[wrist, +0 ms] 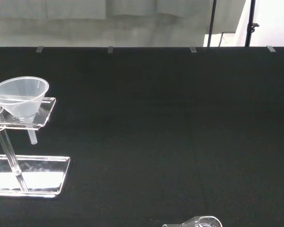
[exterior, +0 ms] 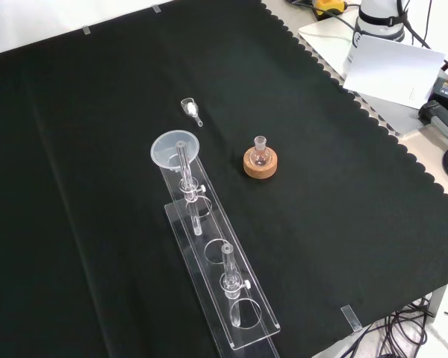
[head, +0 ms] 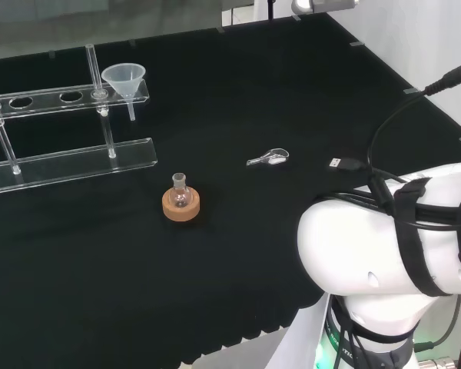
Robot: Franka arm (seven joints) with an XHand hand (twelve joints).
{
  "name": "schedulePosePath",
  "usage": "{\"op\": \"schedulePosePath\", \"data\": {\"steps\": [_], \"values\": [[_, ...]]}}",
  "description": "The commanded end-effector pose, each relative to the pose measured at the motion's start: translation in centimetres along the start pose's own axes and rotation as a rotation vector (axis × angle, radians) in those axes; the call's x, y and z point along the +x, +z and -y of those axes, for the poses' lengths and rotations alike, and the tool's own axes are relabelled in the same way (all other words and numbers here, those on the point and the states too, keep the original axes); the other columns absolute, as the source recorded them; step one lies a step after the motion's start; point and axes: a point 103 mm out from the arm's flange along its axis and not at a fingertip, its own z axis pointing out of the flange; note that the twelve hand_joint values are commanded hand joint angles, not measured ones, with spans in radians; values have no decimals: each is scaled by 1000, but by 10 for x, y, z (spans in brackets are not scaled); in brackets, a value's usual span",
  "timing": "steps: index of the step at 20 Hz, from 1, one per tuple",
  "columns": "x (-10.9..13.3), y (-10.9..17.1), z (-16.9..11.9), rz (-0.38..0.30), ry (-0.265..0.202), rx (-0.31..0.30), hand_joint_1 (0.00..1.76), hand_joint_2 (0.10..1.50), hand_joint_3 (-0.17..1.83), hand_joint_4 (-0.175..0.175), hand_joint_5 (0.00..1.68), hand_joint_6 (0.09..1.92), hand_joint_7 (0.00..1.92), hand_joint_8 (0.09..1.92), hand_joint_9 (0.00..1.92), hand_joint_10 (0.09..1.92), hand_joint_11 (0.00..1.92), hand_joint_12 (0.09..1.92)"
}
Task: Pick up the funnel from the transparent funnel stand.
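Funnel (head: 124,79) sits in the end hole of the transparent funnel stand (head: 61,98), cone above the top plate, stem hanging through toward the base plate (head: 69,163). In the front view the funnel (exterior: 175,149) is at the stand's far end, the end nearest the arm.

Robot hand: can't tell its state or whether it holds anything. White arm link (head: 384,238) is low right in head view, well apart from the stand, so my read is the reach hasn't started.

Doing it well, as I judge it:
- Come at the cone from the open end of the stand, not along the rack.
- Pinch the cone wall or rim, then lift straight up until the stem clears the hole. Any tilt likely jams the stem or drags the stand.
- Post (head: 91,68) stands just beside the cone; keep fingers off it.

Room:
- Bare tabletop (head: 292,92) around the stand's open end.
- Small flask on cork ring (head: 181,204) and small glass scoop (head: 268,158) lie between arm and stand, both low; pass above them.
- USB cable end (head: 338,163) is near the arm, clear of the path.
- Stand's near end is close to the cloth edge.
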Motion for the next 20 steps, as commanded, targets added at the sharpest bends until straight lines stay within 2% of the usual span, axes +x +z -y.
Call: {"op": "schedulePosePath", "data": {"steps": [1, 3, 5, 7, 14, 16, 18, 20], "values": [[-2, 2, -1, 9, -9, 6, 451, 475, 359, 56, 189, 87, 224, 87, 184, 87, 48, 1102], [0, 5, -3, 18, 2, 10, 405, 525, 187, 42, 46, 87, 55, 87, 45, 87, 11, 1007], [3, 6, -7, 14, 8, 4, 408, 548, 121, 38, 9, 87, 11, 87, 9, 87, 2, 964], [11, 8, -13, 27, -8, -13, 413, 555, 104, 37, 1, 87, 1, 87, 1, 87, 0, 952], [42, 8, -48, 57, -66, -11, 449, 561, 89, 34, 0, 87, 0, 87, 0, 87, 0, 941], [50, 10, -59, 45, -80, 9, 459, 566, 81, 35, 0, 87, 0, 87, 0, 87, 0, 929], [58, 13, -68, 37, -86, -22, 465, 577, 60, 41, 0, 87, 0, 87, 0, 87, 0, 872], [65, 13, -77, 23, -96, -14, 479, 585, 48, 53, 0, 87, 0, 87, 0, 87, 0, 829]]}}
